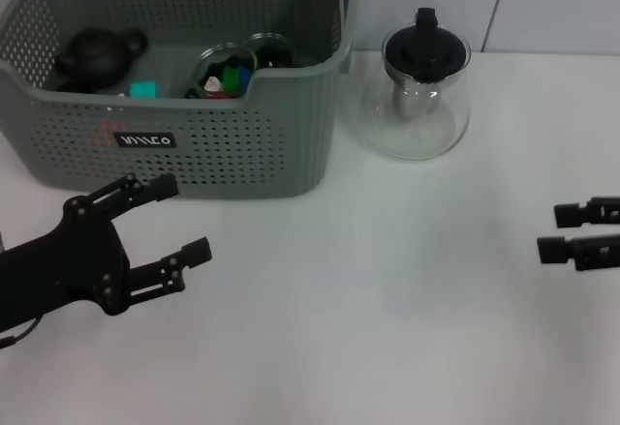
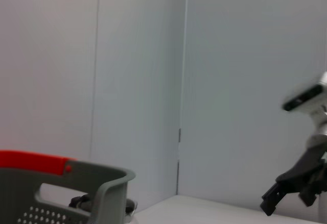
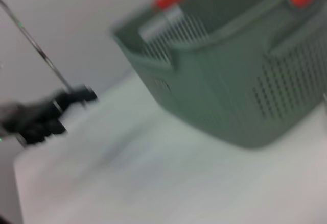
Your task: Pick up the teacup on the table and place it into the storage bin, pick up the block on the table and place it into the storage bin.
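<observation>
both grippers empty over the table (image 1: 387, 289), fingers spread

Bright, even, diffuse light; source not visible. Head view sharp. Soft faint shadows on table (image 1: 387, 299) just in front of storage bin (image 1: 184, 144) and under left gripper (image 1: 174, 222) near bin's front wall. Small highlights on glass teapot (image 1: 418, 96) beside bin. Left wrist view mildly soft; distant arm streaked. Right wrist view heavily motion-blurred: bin (image 3: 235, 76) smeared, perforations streaked, dark shape beside it indistinct.
</observation>
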Robot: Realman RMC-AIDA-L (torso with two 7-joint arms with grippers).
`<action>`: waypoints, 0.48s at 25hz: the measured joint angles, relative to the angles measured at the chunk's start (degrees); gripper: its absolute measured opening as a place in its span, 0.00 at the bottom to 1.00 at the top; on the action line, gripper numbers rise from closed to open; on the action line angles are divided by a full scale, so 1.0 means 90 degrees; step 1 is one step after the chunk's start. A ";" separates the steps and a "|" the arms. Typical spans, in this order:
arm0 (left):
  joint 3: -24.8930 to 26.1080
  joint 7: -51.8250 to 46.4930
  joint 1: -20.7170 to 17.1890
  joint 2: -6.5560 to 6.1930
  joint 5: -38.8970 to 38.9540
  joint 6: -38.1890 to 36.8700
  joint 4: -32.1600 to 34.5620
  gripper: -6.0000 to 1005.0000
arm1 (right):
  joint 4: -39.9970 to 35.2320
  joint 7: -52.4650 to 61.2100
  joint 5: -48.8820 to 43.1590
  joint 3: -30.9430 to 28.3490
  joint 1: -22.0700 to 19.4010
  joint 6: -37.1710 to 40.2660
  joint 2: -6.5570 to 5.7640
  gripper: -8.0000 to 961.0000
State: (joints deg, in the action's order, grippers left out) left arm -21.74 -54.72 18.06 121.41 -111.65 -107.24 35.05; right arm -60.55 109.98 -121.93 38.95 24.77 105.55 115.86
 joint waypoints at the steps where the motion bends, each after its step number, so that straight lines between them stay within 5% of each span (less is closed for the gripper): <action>1: -0.0003 0.0002 0.0032 -0.0001 -0.0024 -0.0013 -0.0022 0.82 | -0.0254 0.0354 -0.0280 0.0004 0.0165 0.0107 -0.0012 0.97; 7: -0.0036 0.0010 0.0033 -0.0011 -0.0176 -0.0350 -0.0025 0.82 | -0.0950 0.2148 -0.2160 0.0016 0.1543 0.0441 0.0007 0.89; 12: 0.0007 0.0089 -0.0055 -0.0002 -0.0219 -0.0523 -0.0005 0.82 | -0.1147 0.2799 -0.3327 0.0401 0.2437 0.0566 0.0227 0.82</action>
State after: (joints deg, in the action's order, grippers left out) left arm -21.68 -53.93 17.57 121.40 -113.62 -111.95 35.01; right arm -70.87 135.17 -151.87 42.57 46.69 110.64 117.91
